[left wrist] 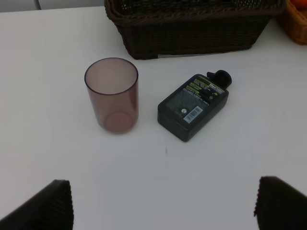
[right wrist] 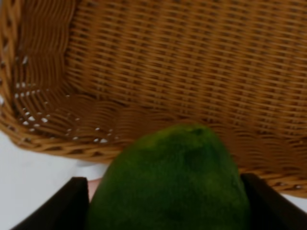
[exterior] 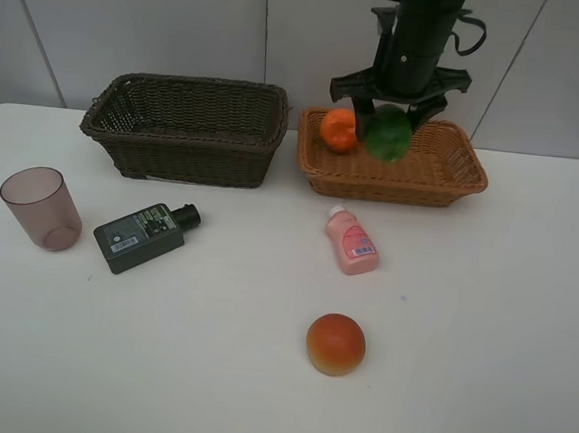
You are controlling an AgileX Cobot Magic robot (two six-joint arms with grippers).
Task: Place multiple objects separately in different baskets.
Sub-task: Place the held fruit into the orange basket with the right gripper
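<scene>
- Bench (exterior: 480, 342): white top, with both baskets sitting along the far edge.
- Dark basket (exterior: 189, 158): the deeper one, toward the far-left corner. Nothing is showing inside it from the high view.
- Tan basket (exterior: 402, 185): shallower, just right of the dark one and near the middle of the far edge. It is holding the tangerine (exterior: 340, 128) at its left end.
- Right gripper (exterior: 388, 112): hanging high at the tan basket's near rim and pinching the lime (exterior: 389, 134) between its fingers. The basket floor is lying farther back than the lime, with the tangerine just beside it. Judging from this, the lime needs carrying farther back over the basket before letting go. Whether the two fruits are touching, I cannot tell.
- Left gripper (left wrist: 163, 206): fingers spread, gripping nothing, and looking onto the cup and dark bottle. It is the nearer arm for both.
- Cup (exterior: 41, 207): standing upright near the left edge.
- Dark bottle (exterior: 143, 235): lying flat just right of the cup, cap pointing toward the far edge and rightward.
- Pink bottle (exterior: 352, 241): lying mid-bench, cap toward the tan basket.
- Red fruit (exterior: 336, 344): sitting toward the near edge, near the middle.
</scene>
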